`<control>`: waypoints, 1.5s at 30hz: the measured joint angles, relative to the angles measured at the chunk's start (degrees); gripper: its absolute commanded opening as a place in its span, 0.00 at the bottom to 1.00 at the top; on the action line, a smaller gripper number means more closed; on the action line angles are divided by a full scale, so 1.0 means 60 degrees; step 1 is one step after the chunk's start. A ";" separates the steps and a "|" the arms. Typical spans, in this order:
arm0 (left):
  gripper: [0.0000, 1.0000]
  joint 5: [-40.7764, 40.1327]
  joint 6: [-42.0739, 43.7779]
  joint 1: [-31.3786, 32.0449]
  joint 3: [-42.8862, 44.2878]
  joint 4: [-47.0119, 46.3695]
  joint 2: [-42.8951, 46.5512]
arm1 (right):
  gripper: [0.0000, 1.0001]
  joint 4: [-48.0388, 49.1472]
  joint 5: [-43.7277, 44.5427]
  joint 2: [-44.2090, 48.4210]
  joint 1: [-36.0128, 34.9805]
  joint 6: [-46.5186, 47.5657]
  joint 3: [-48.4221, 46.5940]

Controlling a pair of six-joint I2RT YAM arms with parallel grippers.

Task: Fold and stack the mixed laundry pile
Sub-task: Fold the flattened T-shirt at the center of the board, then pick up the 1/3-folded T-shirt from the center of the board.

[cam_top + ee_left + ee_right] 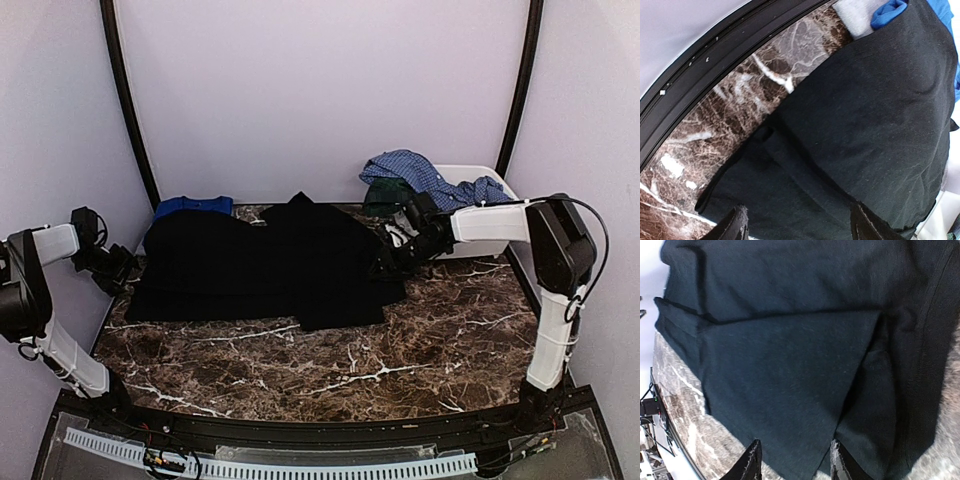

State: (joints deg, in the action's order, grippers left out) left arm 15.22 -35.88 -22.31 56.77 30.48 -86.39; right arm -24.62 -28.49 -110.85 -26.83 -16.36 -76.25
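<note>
A large black garment (260,265) lies spread flat across the marble table (350,370), with one flap folded over its middle. My left gripper (122,272) sits at its left edge, low over the cloth. In the left wrist view the left gripper (802,227) is open, and black garment (865,115) fills the space beyond the fingers. My right gripper (392,262) is at the garment's right edge. In the right wrist view the right gripper (796,462) stands open over the hem of the black cloth (790,340). A royal-blue tee (192,205) lies behind the garment at the back left.
A white bin (472,173) stands at the back right with a blue checked shirt (410,168) draped over it and a dark green piece (388,192) beside it. Black frame posts (125,100) rise at both back corners. A black rail (700,75) borders the table's front edge.
</note>
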 measured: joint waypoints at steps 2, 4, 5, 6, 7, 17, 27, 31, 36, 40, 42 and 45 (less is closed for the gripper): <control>0.67 0.0073 -0.0025 0.0000 0.0000 -0.0113 -0.0011 | 0.43 -0.0004 0.0022 -0.0357 -0.0015 -0.0007 -0.0138; 0.66 0.0106 -0.0044 0.0000 0.0000 -0.0222 -0.0051 | 0.43 0.0007 0.0084 -0.0656 -0.0011 -0.0007 -0.0317; 0.65 0.0124 -0.0047 0.0000 0.0004 -0.0291 -0.0098 | 0.43 0.0000 0.0120 -0.0754 -0.0011 -0.0007 -0.0404; 0.65 0.0131 -0.0062 0.0000 0.0004 -0.0353 -0.0146 | 0.42 -0.0007 0.0157 -0.0820 -0.0011 -0.0007 -0.0481; 0.64 0.0142 -0.0066 0.0000 0.0007 -0.0419 -0.0222 | 0.42 -0.0026 0.0193 -0.0900 -0.0011 -0.0007 -0.0619; 0.59 0.0029 -0.0215 0.0000 0.0189 -0.0648 -0.1009 | 0.40 -0.0011 0.0248 -0.1515 -0.0011 0.0000 -0.1650; 0.48 -0.0222 -0.0681 0.0000 0.0408 -0.0871 -0.1614 | 0.38 -0.0011 0.0142 -0.1949 -0.0011 -0.0018 -0.1716; 0.47 -0.0222 -0.0816 0.0000 0.0408 -0.0907 -0.1763 | 0.42 -0.0084 0.0200 -0.2047 -0.0011 -0.0055 -0.1891; 0.47 -0.0226 -0.0860 0.0000 0.0408 -0.0933 -0.1763 | 0.43 -0.0106 0.0597 -0.2018 -0.0011 -0.0073 -0.1869; 0.47 -0.0237 -0.0856 0.0000 0.0408 -0.0940 -0.1763 | 0.43 -0.0168 0.1122 -0.1636 -0.0011 -0.0062 -0.1588; 0.47 -0.0255 -0.0856 0.0000 0.0408 -0.0943 -0.1763 | 0.43 -0.0186 0.1290 -0.1508 -0.0011 -0.0047 -0.1585; 0.47 -0.0277 -0.0856 0.0000 0.0408 -0.0947 -0.1763 | 0.40 -0.0153 0.1384 -0.1450 -0.0011 -0.0029 -0.1588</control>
State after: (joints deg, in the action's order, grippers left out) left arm 13.56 -41.01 -22.31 59.22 24.80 -96.97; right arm -25.54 -20.18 -119.55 -26.89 -16.53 -85.78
